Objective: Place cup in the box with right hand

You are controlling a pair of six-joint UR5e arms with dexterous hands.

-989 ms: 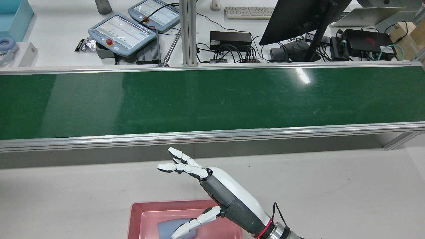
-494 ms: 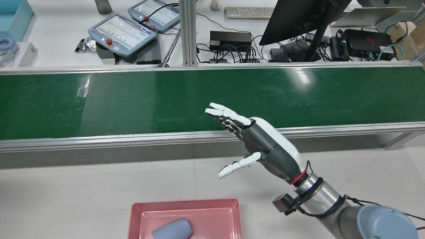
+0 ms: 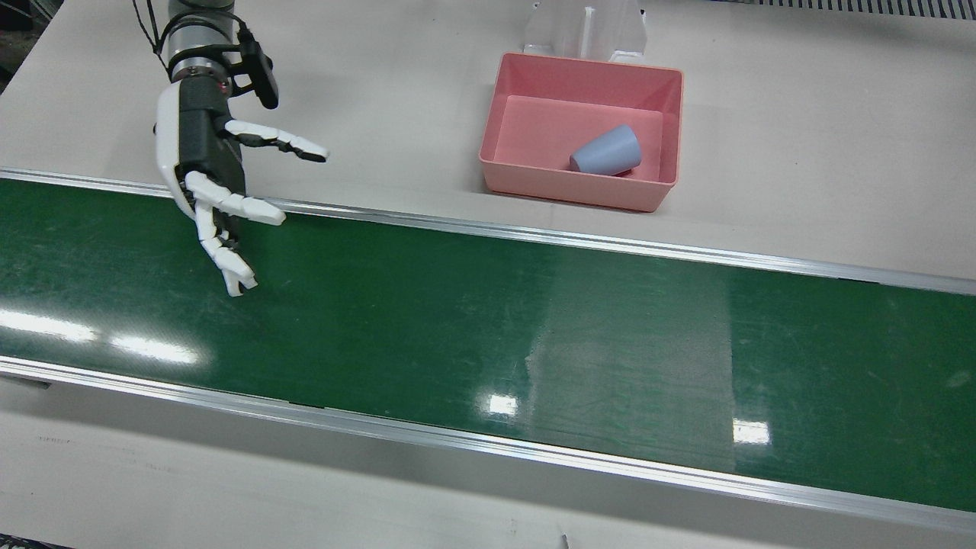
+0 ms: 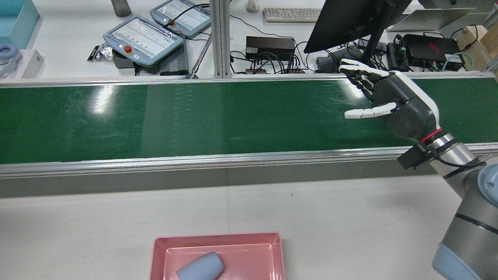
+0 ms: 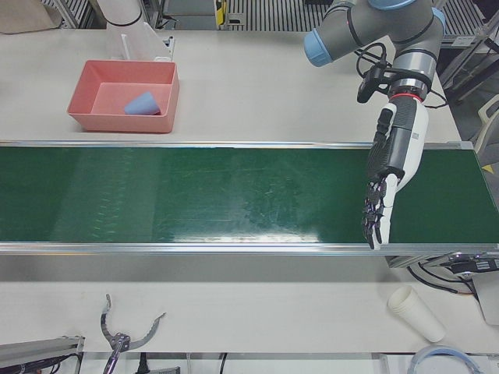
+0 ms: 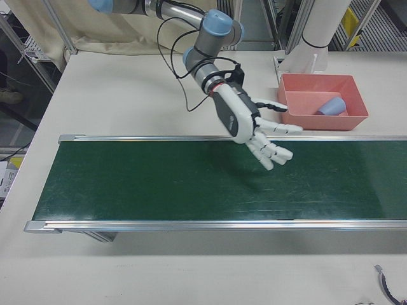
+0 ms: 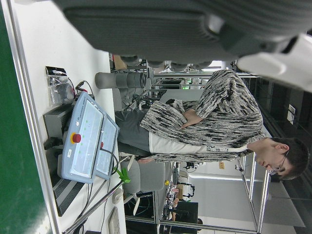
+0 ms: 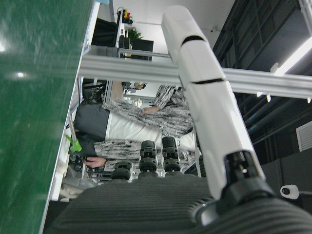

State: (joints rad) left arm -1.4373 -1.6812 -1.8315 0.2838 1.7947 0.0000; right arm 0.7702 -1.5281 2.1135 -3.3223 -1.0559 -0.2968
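Note:
A blue-grey cup lies on its side inside the pink box, seen also as the cup in the box at the rear view's bottom edge. My right hand hovers open over the green belt, far to the right of the box, fingers spread and holding nothing. The right-front view shows this hand left of the box and cup. My left hand hangs open over the belt's other end, fingers pointing nearly level.
A white pedestal stands just behind the box. Stacked paper cups and a metal tool lie on the operators' side. Teach pendants and a monitor sit beyond the belt. A standing person shows in the left hand view.
My right hand has lifted away from the box and swung right and forward over the belt, staying open. The cup stays on its side in the box, shifted slightly.

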